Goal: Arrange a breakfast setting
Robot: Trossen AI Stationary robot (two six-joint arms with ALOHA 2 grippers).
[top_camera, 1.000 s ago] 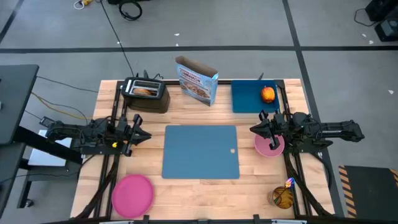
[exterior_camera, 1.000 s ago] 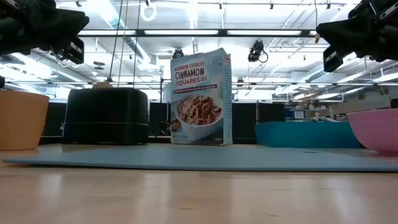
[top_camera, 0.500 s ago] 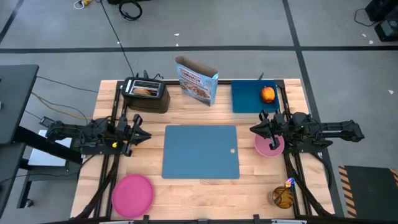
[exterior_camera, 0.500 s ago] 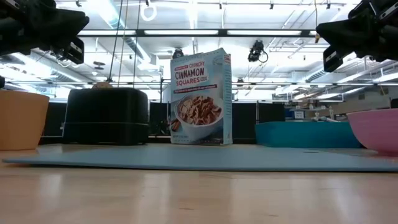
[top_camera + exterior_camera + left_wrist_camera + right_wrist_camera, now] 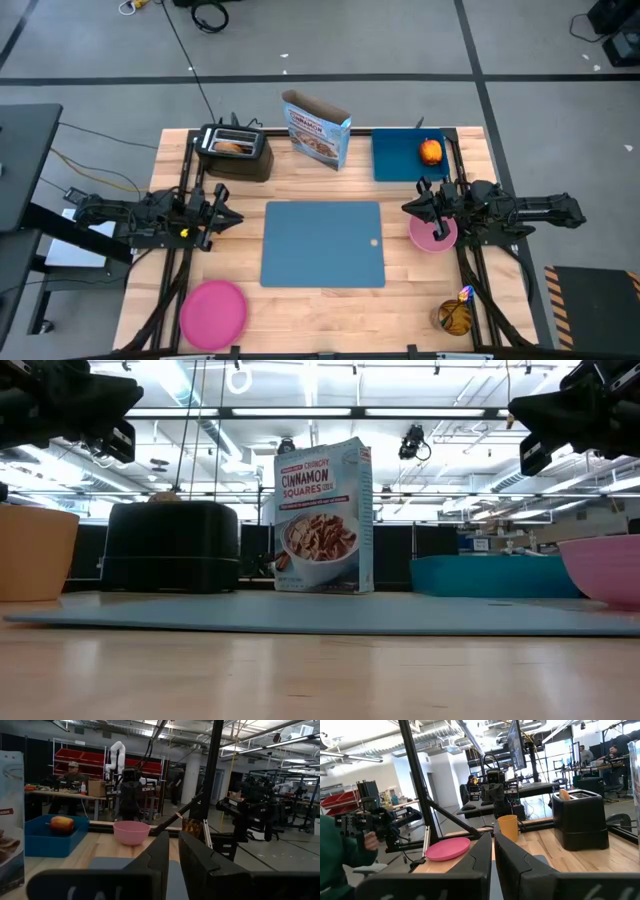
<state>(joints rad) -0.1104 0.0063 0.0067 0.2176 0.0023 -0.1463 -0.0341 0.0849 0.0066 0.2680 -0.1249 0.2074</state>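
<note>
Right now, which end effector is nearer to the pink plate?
The left. The left end effector hovers at the mat's left side, just behind the pink plate. The right end effector is across the table, above the pink bowl.

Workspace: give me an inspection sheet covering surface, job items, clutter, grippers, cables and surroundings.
Surface: wooden table.
Job items: blue rectangular placemat central, bare; small pink bowl off its right edge; flat pink plate front left; red-orange apple in the deep blue square tray; tan cup with spoon front right.
Clutter: black toaster, cereal box at the back.
Grippers: left gripper slightly open, left of the mat; right gripper shut, beside the bowl.
Cables: black cable across the floor.
Surroundings: people at benches.
</note>
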